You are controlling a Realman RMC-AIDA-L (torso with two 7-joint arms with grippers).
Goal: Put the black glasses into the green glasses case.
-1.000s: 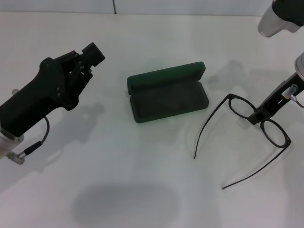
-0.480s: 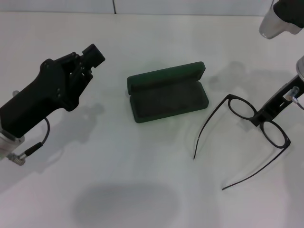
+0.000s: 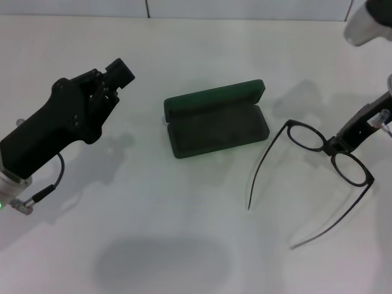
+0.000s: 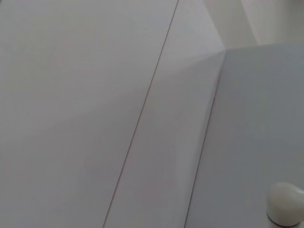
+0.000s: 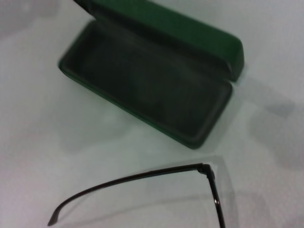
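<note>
While the white table [image 3: 184,245] spreads wide under everything I do, the biggest thing on it is the green glasses case [image 3: 215,119], lying open with its lid tipped back and its dark lined tray bare, off to the inner side of my right pincer [image 3: 338,146] and well apart from it. From my right wrist I look straight down into that tray, and nothing sits in it, so the placing itself is not yet done. What I do have is the black glasses [image 3: 324,160]: my right pincer is pinched on the bridge between the two lenses, and the temple arms stand unfolded, trailing out from my grip toward my body. I judge the pick to be made, or nearly so, though I cannot tell whether the frame is clear of the table. Left for me: carry the frame across to the case and lower it in. My left pincer [image 3: 120,70] hangs parked beyond the case's left side; it is nearly shut
</note>
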